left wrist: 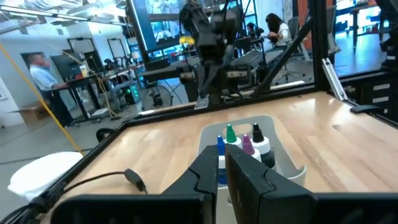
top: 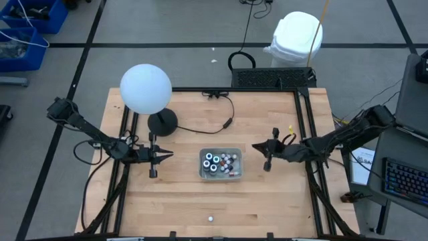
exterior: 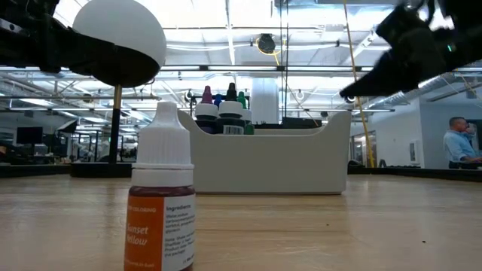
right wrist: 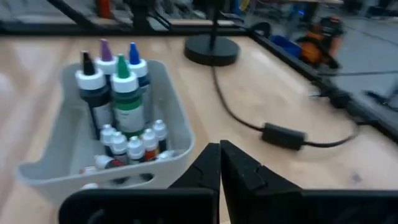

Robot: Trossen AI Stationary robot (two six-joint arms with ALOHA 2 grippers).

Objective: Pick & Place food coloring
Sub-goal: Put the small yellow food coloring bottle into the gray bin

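Note:
A grey tray (top: 202,165) sits mid-table and holds the food coloring: tall dark bottles with coloured tips (right wrist: 124,93) and several tiny white-capped bottles (right wrist: 134,144) standing inside it. One small white-capped bottle (top: 210,218), labelled "Sunset Yellow" (exterior: 160,203), stands upright alone near the table's near edge. My left gripper (top: 170,155) hovers left of the tray, shut and empty, pointing at it; the tray's bottles (left wrist: 242,143) show beyond its fingers. My right gripper (top: 254,146) hovers right of the tray, shut and empty, pointing at it.
A lamp with a white globe (top: 145,88) and a black round base (top: 162,122) stands on the far left part of the table. Its cable and switch (top: 227,124) run behind the tray. Black frame rails (top: 304,127) border the table. People stand in the room beyond.

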